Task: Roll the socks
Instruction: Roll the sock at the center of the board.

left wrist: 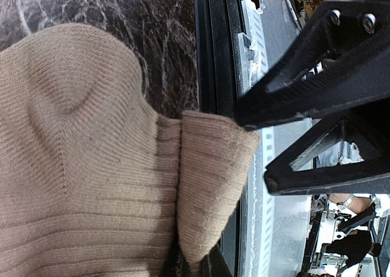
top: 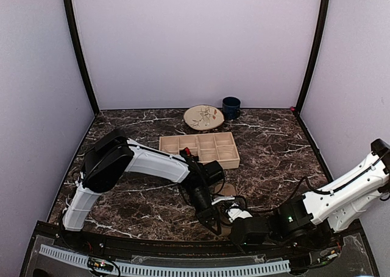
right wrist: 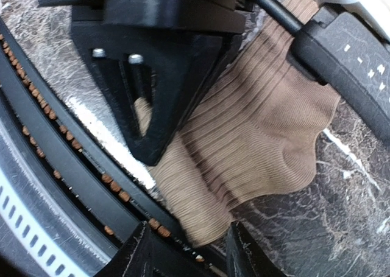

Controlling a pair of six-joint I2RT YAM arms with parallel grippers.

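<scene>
We see a dark marble-patterned table (top: 274, 149) veined in white. Towards its far edge lie a round patterned plate (top: 203, 117) and, just beside it, a dark blue mug (top: 231, 108). Nearer the middle we find a wooden tray (top: 228, 161) divided into compartments. At the near edge lies a tan ribbed sock (right wrist: 244, 137), one end folded over.

A tan ribbed sock (right wrist: 262, 137) lies on the dark marbled surface (right wrist: 341, 228), its near end folded up along the black edge rail (right wrist: 67, 167). The left gripper (right wrist: 152, 152) reaches down from above, its fingers pinched together on that raised fold. The right gripper (right wrist: 189, 255) sits low in the frame, fingertips spread, with the sock's end just beyond them.
</scene>
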